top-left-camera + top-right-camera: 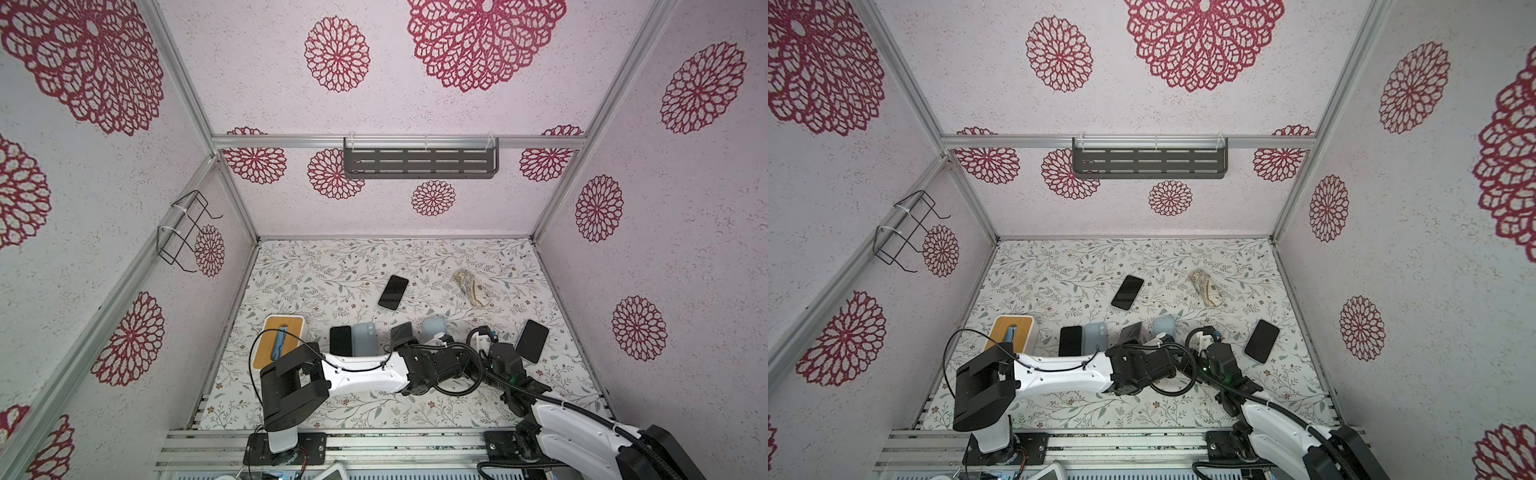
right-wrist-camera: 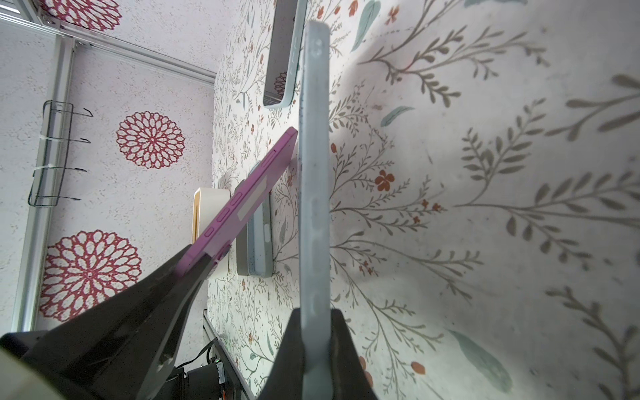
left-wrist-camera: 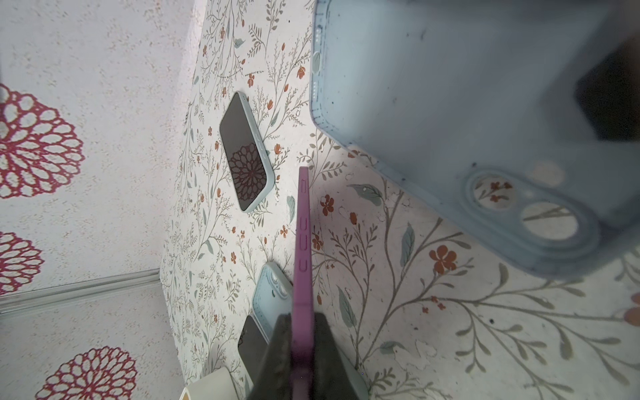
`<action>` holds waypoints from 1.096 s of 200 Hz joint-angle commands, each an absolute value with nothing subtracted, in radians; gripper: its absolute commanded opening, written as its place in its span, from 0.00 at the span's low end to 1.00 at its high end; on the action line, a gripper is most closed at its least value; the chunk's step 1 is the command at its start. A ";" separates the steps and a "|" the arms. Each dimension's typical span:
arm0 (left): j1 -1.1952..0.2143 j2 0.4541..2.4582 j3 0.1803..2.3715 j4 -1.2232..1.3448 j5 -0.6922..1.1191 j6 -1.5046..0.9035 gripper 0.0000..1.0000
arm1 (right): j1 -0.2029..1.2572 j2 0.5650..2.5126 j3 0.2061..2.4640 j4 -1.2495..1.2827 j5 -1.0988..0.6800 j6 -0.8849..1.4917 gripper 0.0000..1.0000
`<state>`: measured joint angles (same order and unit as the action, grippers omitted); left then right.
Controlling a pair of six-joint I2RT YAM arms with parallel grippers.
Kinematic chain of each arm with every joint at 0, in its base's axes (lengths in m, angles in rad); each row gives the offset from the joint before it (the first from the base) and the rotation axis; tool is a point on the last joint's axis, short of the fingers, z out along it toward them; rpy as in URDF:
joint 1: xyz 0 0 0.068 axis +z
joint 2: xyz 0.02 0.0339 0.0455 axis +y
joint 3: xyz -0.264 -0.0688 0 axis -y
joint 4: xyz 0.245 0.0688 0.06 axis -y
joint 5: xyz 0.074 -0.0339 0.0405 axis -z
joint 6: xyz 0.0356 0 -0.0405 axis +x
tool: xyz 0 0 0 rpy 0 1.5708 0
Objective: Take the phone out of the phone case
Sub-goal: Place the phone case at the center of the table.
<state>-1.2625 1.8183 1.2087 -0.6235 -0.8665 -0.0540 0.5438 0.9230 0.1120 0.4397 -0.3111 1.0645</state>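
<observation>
Phone (image 3: 302, 242): purple, held edge-on above the table (image 1: 332, 266), near centre, with the left gripper (image 3: 302, 323) clamped across its near end. The phone case (image 3: 450, 104), pale blue, hangs just to the right of it, with the right gripper (image 2: 315, 320) clamped on its near end. I see table pattern through the case's camera cut-out, so I judge the case empty and the phone free of it.

Key relation: the phone lies left of the case, and both long axes run from the grippers toward the far side. In the right wrist view the phone leans so that its far tip comes just beside the case's edge. I cannot confirm whether they touch. The left arm carries the phone, so I judge that separating the two calls for travel across the long axes, phone leftward or case rightward.

Limits of view: in both top views the wrist bodies and cables cover the fingertips. Neither wrist view shows the phone's screen side.
</observation>
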 commanded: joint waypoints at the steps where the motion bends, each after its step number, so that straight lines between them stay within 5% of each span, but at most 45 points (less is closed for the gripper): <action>1: -1.282 1.802 1.197 -0.589 -0.891 -0.063 0.00 | 0.537 0.933 0.146 0.473 -0.314 1.043 0.00; 148: -1.293 1.665 1.098 -0.528 -0.913 -0.087 0.00 | 0.522 1.182 0.210 0.614 -0.339 1.056 0.00; 219: -1.301 1.710 1.104 -0.568 -0.939 -0.092 0.00 | 0.524 1.401 0.215 0.891 -0.416 1.152 0.00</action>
